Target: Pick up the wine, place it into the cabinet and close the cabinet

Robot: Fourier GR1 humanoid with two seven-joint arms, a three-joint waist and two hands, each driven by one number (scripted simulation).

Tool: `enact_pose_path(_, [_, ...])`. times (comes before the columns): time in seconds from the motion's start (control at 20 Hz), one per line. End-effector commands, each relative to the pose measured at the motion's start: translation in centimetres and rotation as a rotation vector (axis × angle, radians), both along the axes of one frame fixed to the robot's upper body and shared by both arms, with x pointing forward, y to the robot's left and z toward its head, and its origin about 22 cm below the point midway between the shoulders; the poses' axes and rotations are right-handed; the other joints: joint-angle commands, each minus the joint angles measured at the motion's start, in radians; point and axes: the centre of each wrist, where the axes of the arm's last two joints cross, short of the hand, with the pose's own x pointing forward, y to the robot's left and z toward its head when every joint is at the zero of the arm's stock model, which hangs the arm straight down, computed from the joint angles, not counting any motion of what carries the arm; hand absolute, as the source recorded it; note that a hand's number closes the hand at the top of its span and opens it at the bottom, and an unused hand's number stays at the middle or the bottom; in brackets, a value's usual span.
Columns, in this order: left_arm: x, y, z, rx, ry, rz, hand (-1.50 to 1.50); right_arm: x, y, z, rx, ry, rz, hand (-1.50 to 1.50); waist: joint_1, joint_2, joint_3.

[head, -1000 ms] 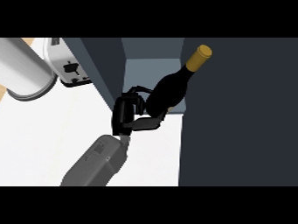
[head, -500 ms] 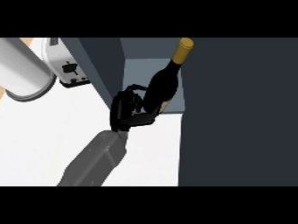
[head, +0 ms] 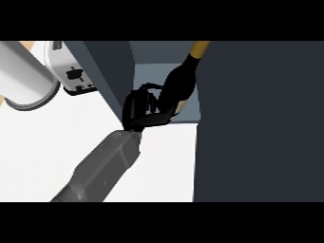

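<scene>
The wine bottle (head: 180,81) is dark with a gold-capped neck that points away from me. It stands tilted just inside the open cabinet (head: 153,73), over its pale floor. My left hand (head: 140,110) is shut round the bottle's lower part from the left, and its fingers hide the base. The grey forearm rises from the lower left. A broad dark cabinet panel (head: 270,118) fills the right side, right next to the bottle. My right hand does not show.
The cabinet's dark left wall (head: 115,71) stands close to the left of my hand. A white toaster (head: 73,76) and a large pale cylinder (head: 17,71) stand at the back left. White counter (head: 38,156) lies under the forearm.
My left hand has moved forward and to the right with the bottle. The bottle's neck has swung from a lean to the right to a smaller lean, still away from me and to the right, deeper in the cabinet.
</scene>
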Motion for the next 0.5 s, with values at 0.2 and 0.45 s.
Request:
enact_pose_path(0.2, [2.3,-0.1,1.8,-0.058,0.000,0.006,1.50,0.9,-0.6,-1.2,0.014,-0.002,-0.007,-1.50,-0.001,0.001,0.000])
enact_pose_path(0.45, [2.5,-0.9,2.3,-0.028,-0.002,0.027,1.50,0.1,0.9,-0.7,-0.003,-0.007,0.018,-1.50,-0.018,0.004,0.000])
